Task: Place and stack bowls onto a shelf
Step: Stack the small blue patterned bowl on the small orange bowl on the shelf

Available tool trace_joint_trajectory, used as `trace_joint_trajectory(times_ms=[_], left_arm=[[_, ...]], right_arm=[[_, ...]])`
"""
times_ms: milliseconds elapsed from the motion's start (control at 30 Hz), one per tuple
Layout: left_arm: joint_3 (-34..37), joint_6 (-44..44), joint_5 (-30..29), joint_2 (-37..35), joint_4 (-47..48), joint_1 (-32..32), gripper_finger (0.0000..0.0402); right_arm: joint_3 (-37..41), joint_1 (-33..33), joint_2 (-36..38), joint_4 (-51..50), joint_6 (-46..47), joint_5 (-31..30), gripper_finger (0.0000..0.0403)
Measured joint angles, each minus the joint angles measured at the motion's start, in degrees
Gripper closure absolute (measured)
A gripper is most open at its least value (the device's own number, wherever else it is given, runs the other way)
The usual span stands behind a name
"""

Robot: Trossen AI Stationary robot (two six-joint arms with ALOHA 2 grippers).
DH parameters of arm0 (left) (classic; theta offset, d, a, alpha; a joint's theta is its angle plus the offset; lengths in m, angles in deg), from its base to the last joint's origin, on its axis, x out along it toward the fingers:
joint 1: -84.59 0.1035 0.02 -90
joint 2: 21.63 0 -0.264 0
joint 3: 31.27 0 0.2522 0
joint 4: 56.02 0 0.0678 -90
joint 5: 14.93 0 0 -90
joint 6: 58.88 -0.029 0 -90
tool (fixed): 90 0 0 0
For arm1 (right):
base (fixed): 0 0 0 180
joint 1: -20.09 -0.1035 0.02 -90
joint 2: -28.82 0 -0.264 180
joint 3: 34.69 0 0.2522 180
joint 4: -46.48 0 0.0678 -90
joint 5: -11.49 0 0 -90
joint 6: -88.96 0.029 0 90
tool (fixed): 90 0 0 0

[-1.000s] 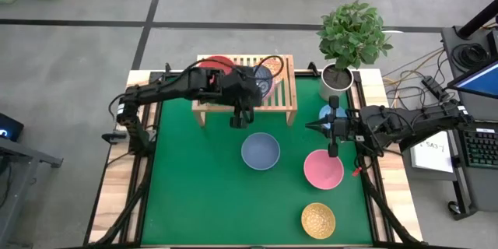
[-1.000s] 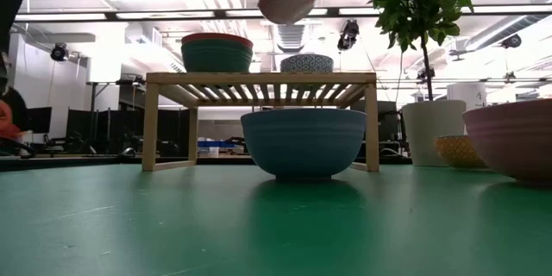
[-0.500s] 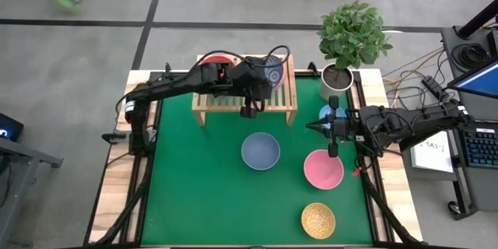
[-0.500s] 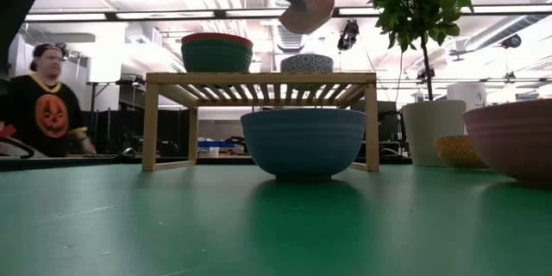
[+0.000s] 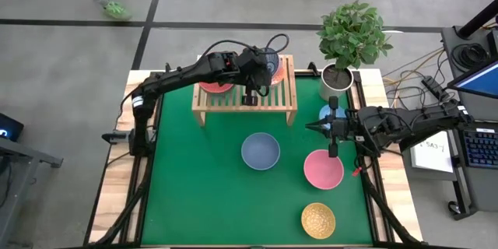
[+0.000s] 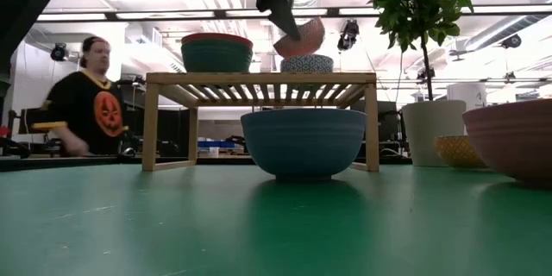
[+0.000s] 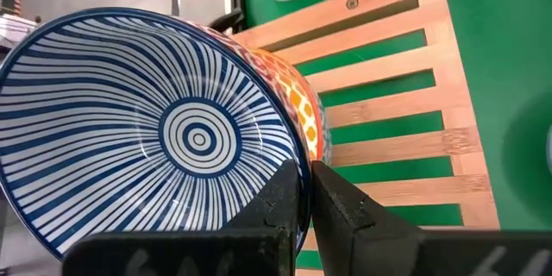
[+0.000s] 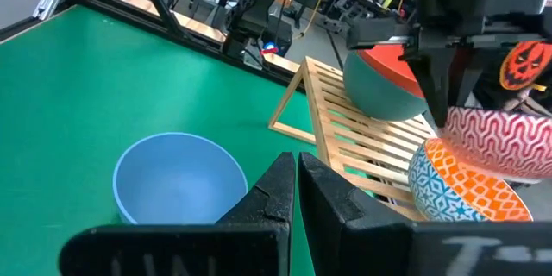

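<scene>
My left gripper reaches over the light-wood shelf and is shut on a patterned bowl, red-and-white outside and blue-striped inside. That bowl hangs tilted just above an orange-and-blue patterned bowl standing on the shelf's right part; whether the two touch I cannot tell. A red bowl sits in a green bowl on the shelf's left part. My right gripper is shut and waits near the table's right edge, over a light blue bowl. My left gripper pinches the striped bowl by its rim, one finger inside and one outside. The fingers slant down from above. The bowl is lifted and tilted, with its opening turned toward the gripper.
A blue-grey bowl stands on the green mat in front of the shelf. A pink bowl and a yellow patterned bowl stand toward the near right. A potted plant is at the far right corner. A person is in the room behind.
My left gripper has carried the bowl toward the far edge and slightly right, staying above the shelf. It has lowered the bowl down onto the level of the patterned bowl standing there. The bowl stayed tilted. A person walked along behind the table.
</scene>
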Motion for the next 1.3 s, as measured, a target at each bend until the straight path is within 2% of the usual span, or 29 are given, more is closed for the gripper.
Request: trace_joint_trajectory(times_ms=[233,500,867,967,1133,1300], left_arm=[[0.0,0.34,-0.03,1.52,0.44,0.12,0.0393],[0.0,0.54,-0.08,1.57,0.34,0.12,0.0372],[-0.03,0.54,-0.17,0.8,0.44,-0.38,0.032],[-2.15,1.57,-0.16,0.47,2.2,-0.62,0.0306],[-8.3,8.64,-0.17,0.39,10.37,-0.59,0.0295],[-13.71,21.56,0.86,-1.04,18.37,-2.38,0.0298]], right_arm=[[0.0,0.0,0.0,-1.23,1.03,-0.01,0.0394],[0.0,0.0,0.0,-1.5,1.61,-0.03,0.0394],[0.0,0.0,0.0,-1.44,1.63,-0.02,0.0394],[0.0,0.0,-0.02,-0.98,1.65,-0.02,0.0394],[0.0,0.0,-0.4,2.67,2.57,-0.02,0.0394],[0.0,0.07,-2.84,10.11,6.03,-0.04,0.0394]])
